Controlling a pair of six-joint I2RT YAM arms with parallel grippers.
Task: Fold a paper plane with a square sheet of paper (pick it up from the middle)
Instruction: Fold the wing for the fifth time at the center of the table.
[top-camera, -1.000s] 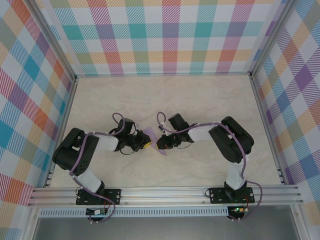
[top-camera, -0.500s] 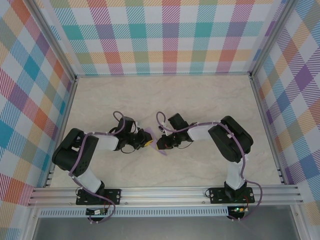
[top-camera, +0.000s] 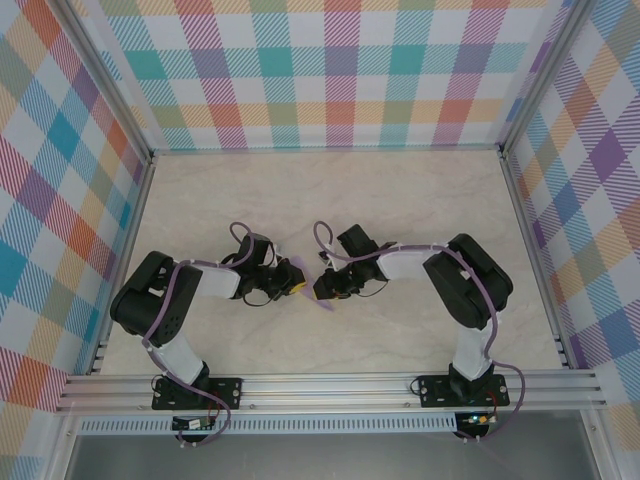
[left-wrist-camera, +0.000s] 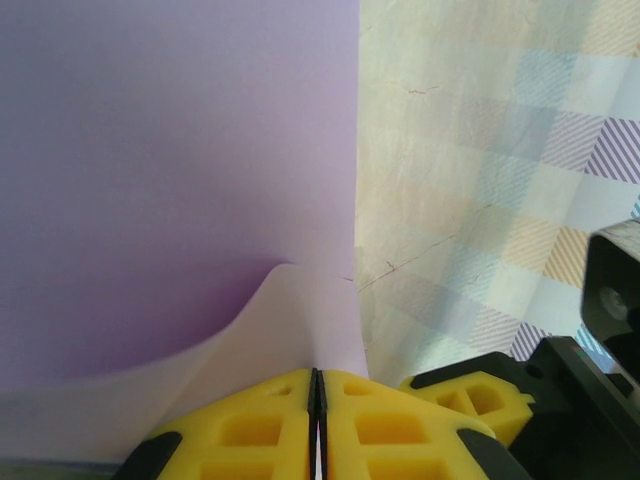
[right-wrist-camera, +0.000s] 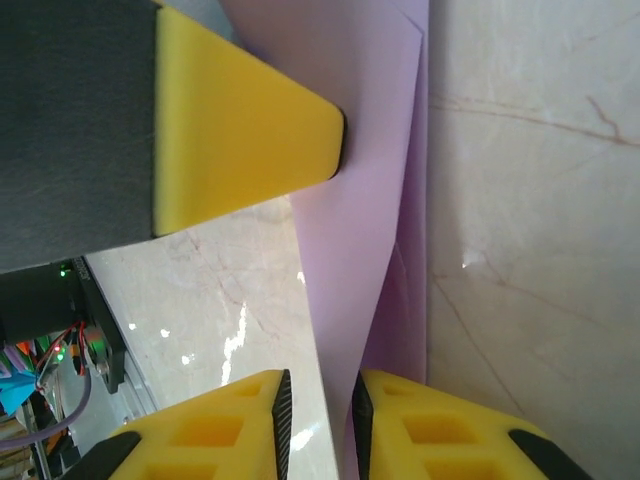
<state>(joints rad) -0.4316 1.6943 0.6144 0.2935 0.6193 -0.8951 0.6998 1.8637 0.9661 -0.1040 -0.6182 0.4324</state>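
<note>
The lavender sheet of paper (top-camera: 322, 299) lies folded in layers at the table's middle, mostly hidden between the two grippers in the top view. I cannot tell whether it has a paper plane's shape. My left gripper (left-wrist-camera: 317, 372) is shut on a curled-up edge of the paper (left-wrist-camera: 180, 150). My right gripper (right-wrist-camera: 320, 385) faces it from the right, jaws a little apart, with a thin fold of the paper (right-wrist-camera: 360, 200) standing loose in the gap. The left gripper's yellow finger (right-wrist-camera: 240, 130) presses on the paper's far end.
The marble tabletop (top-camera: 400, 200) stretches behind and to both sides of the grippers. Plaid walls (top-camera: 330, 70) and aluminium posts (top-camera: 525, 210) close it in. The rail (top-camera: 330, 385) with the arm bases runs along the near edge.
The right gripper's jaws have parted from shut on the paper to a small gap. The left gripper has barely moved, and the paper between the grippers is still in sight.
</note>
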